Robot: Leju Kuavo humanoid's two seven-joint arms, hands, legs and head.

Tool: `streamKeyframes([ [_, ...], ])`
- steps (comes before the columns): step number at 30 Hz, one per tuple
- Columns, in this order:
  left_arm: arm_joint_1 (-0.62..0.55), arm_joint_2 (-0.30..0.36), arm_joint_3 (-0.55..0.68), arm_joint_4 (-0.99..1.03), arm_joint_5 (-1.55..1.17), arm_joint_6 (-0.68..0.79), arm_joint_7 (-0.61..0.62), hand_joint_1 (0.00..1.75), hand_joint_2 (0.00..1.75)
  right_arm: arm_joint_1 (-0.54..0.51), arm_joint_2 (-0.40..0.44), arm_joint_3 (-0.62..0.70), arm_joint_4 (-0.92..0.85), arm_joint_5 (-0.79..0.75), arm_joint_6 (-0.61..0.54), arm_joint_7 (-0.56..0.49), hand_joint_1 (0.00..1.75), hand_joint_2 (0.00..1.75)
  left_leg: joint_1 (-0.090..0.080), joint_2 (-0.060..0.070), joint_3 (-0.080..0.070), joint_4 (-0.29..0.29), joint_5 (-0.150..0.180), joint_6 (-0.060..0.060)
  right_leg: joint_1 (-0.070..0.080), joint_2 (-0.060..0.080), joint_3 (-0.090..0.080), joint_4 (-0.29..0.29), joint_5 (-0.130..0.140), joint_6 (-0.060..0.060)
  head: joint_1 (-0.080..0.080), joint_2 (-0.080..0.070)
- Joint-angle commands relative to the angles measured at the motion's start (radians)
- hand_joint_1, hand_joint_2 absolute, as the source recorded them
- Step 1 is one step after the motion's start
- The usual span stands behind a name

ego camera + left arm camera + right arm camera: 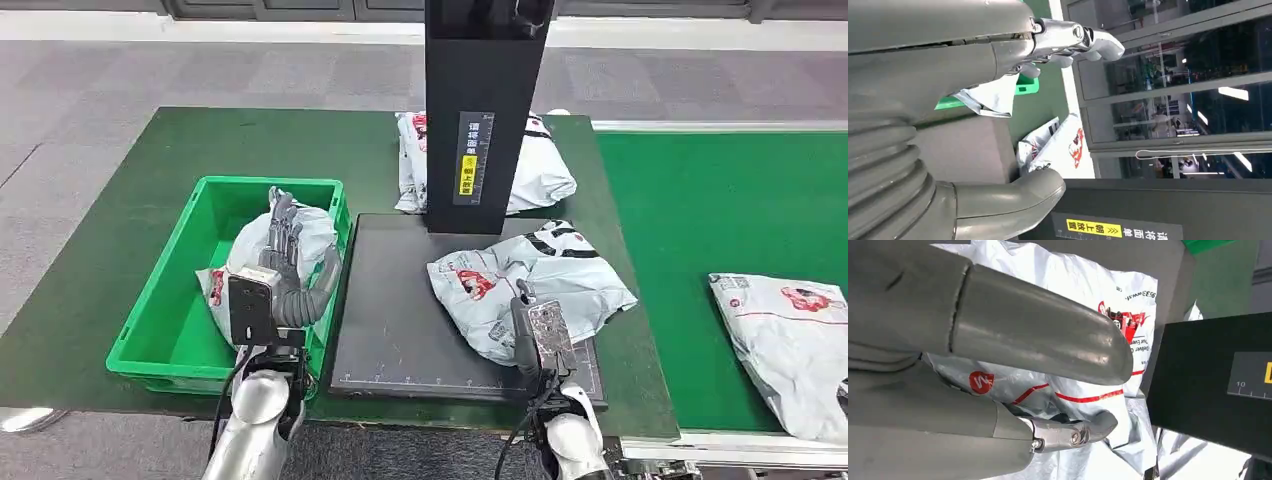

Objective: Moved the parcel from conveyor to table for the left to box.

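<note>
Green covering runs across the counter (120, 210), and from the head view a dark scale plate (400, 320) lies at its centre with a black post (487, 100) rising at the plate's 12 o'clock. On that plate, toward 3 o'clock, rests the parcel (530, 285), off the conveyor (720, 220) to the right, so the carry looks done. The right robot hand (530, 330) sits at the parcel's 6 o'clock edge; whether it grips or only touches I cannot tell from here. At the plate's 9 o'clock stands a green bin (160, 330) with a bagged parcel (312, 228) in it, and the left robot hand (285, 255) hangs over that one with fingers apart, grasping nothing that I can see. Another parcel (545, 170) lies behind the post, and a waiting parcel (790, 340) remains on the belt at 4 o'clock. Next, the left wrist view: the left robot hand (998, 55) has its thumb and fingers spread wide, released, with a corner of silver bag (990, 97) and the bin's rim (1027, 86) beyond. Last, the right wrist view: the right robot hand (1013, 365) has its thumb over the parcel (1083, 295) and a fingertip against the wrinkled plastic beneath, which I judge a light touch. Left to do, as I judge: the right withdraws, then the left boxes it.
</note>
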State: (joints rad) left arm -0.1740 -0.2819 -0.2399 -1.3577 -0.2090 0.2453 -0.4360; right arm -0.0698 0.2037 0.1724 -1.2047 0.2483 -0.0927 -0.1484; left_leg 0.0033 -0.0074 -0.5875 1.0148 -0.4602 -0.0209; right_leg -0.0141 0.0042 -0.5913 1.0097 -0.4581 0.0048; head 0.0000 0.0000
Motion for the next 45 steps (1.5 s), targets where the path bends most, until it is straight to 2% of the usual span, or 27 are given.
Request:
streamKeyframes([
  [1, -0.015, 0.031, -0.005, 0.028, 0.0, 0.0, 0.005, 0.0, 1.75, -0.035, -0.011, 0.027, 0.084, -0.003, -0.002, 0.005, 0.0, 0.0, 0.0, 0.002, 0.002, -0.002, 0.0, 0.0, 0.0, 0.001, 0.002, -0.002, 0.001, 0.0, 0.0, 0.0],
  [3, -0.015, 0.031, -0.005, 0.028, 0.0, 0.0, 0.005, 0.0, 1.75, -0.035, -0.011, 0.027, 0.084, -0.003, -0.002, 0.005, 0.0, 0.0, 0.001, 0.003, 0.006, -0.005, 0.001, 0.0, 0.001, 0.001, 0.006, -0.006, 0.002, -0.001, 0.0, 0.0],
  [5, -0.015, 0.031, -0.005, 0.028, 0.0, 0.0, 0.005, 0.0, 1.75, -0.035, -0.011, 0.027, 0.084, -0.003, -0.002, 0.005, 0.0, 0.0, 0.0, 0.002, 0.003, -0.002, 0.0, 0.0, 0.001, 0.001, 0.002, -0.002, 0.001, 0.0, 0.0, 0.0],
  [45, -0.015, 0.031, -0.005, 0.028, 0.0, 0.0, 0.005, 0.0, 1.75, -0.035, -0.011, 0.027, 0.084, -0.003, -0.002, 0.005, 0.0, 0.0, 0.0, 0.002, 0.003, -0.003, 0.0, 0.0, 0.001, 0.001, 0.003, -0.003, 0.001, -0.001, 0.0, 0.0],
])
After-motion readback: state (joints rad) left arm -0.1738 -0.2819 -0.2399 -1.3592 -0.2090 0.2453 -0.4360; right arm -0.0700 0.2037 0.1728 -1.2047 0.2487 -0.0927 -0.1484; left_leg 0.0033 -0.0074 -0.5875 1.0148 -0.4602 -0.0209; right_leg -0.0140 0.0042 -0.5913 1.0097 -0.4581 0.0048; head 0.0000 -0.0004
